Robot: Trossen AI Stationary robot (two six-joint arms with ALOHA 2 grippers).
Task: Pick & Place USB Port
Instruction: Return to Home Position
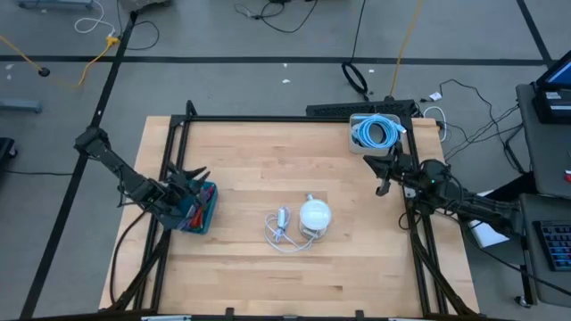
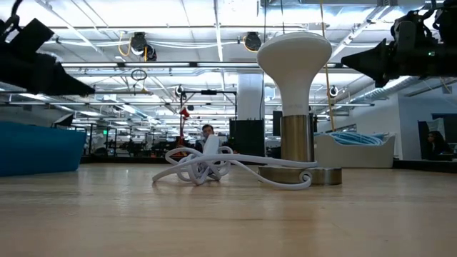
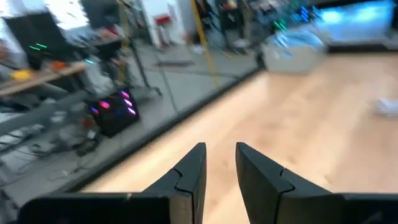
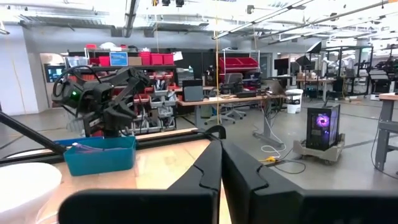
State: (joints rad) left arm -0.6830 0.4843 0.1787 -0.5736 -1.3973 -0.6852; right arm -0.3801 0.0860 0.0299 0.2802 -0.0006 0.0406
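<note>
Tangled white cable (image 2: 200, 168) lies beside white-domed, metal-stemmed lamp (image 2: 294, 61).

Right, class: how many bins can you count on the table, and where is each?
2. The blue bin sits at the table's left edge, under the left gripper; the gray bin, holding a coiled blue cable, sits at the far right corner. None looks hidden.

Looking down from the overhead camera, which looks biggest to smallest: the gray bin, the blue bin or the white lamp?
1. Gray bin.
2. Blue bin, partly covered, so its rank above the lamp is unsure.
3. Lamp.
</note>
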